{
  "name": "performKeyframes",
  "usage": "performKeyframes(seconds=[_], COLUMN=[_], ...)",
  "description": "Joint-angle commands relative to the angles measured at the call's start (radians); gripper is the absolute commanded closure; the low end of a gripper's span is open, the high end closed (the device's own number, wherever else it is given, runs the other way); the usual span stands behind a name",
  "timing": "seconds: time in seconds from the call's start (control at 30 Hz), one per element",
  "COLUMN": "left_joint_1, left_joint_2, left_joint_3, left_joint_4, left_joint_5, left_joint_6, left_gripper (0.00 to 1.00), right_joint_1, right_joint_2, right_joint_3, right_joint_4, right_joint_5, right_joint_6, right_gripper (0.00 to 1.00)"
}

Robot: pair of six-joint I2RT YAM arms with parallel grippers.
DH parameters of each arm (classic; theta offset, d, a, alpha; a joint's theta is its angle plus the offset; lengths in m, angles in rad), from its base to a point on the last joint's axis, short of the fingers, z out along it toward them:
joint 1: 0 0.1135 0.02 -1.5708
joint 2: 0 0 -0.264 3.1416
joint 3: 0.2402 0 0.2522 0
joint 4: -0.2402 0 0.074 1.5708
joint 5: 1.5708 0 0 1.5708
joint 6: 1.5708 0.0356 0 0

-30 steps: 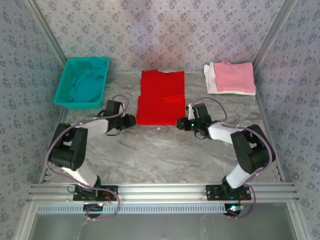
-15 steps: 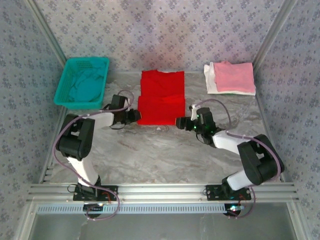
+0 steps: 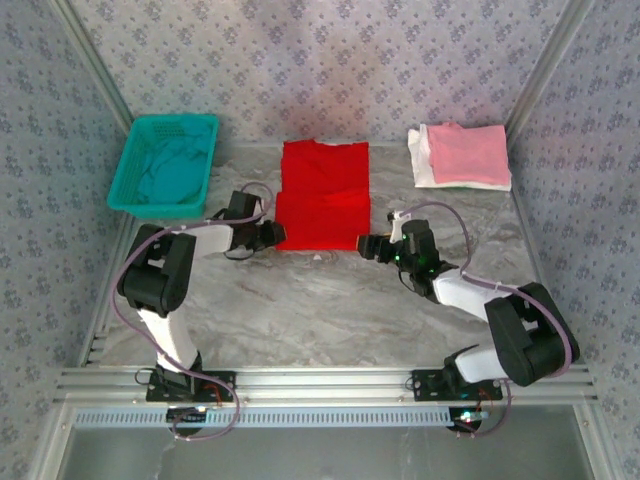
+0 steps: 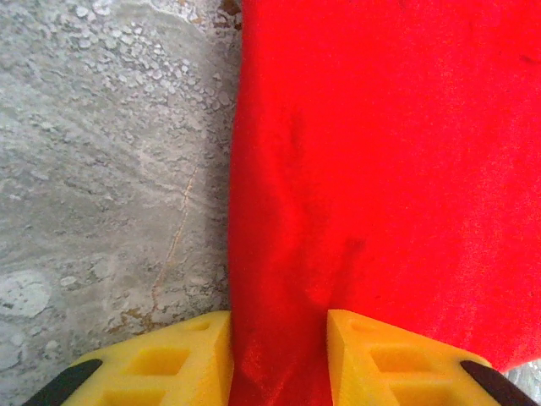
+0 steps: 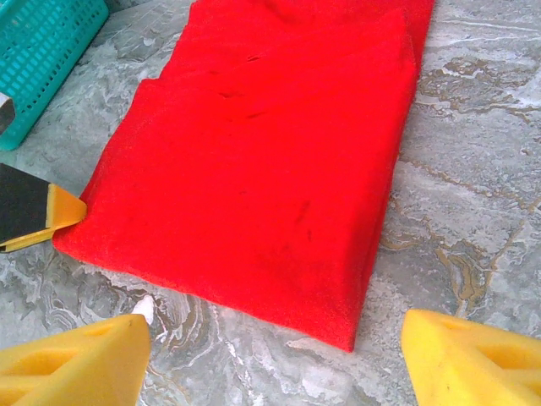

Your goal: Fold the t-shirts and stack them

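The red t-shirt [image 3: 322, 195] lies folded in the middle of the marbled surface [image 3: 320, 300], its doubled half toward the arms. The left tool [image 4: 279, 338] is at the shirt's near left corner, with red cloth filling the gap between its yellow fingers [image 4: 190, 355]. The right tool [image 5: 277, 331] hovers just off the near right corner, fingers wide apart. At far right the folded pink t-shirt [image 3: 468, 155] rests on the white t-shirt [image 3: 422, 168]. The teal t-shirt [image 3: 165, 175] sits in the teal mesh basket [image 3: 170, 122] at far left.

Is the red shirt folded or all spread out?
Folded, at least partly: the red shirt lies in layers, its near edge thick and doubled.
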Motion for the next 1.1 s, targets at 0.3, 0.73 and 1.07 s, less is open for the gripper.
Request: performKeyframes(seconds=[0.3,0.73,1.07], left_joint_1=[-0.058,-0.069,-0.045], left_joint_2=[0.027,-0.021,-0.082], left_joint_3=[0.027,-0.053,-0.142], left_joint_4=[-0.04,0.039,0.045], left_joint_5=[-0.046,-0.051,-0.063], left_joint_6=[-0.021,-0.032,-0.014], left_gripper=[0.71,0.91,1.0], right_joint_1=[-0.008,-0.064,-0.135], right_joint_2=[-0.013,0.013,0.148], right_joint_3=[0.013,0.048,0.279], right_joint_4=[-0.028,-0.091,-0.541], right_joint_5=[-0.015,-0.056,-0.133], right_joint_6=[0.021,0.05,0.093], right_gripper=[0.19,0.18,0.26])
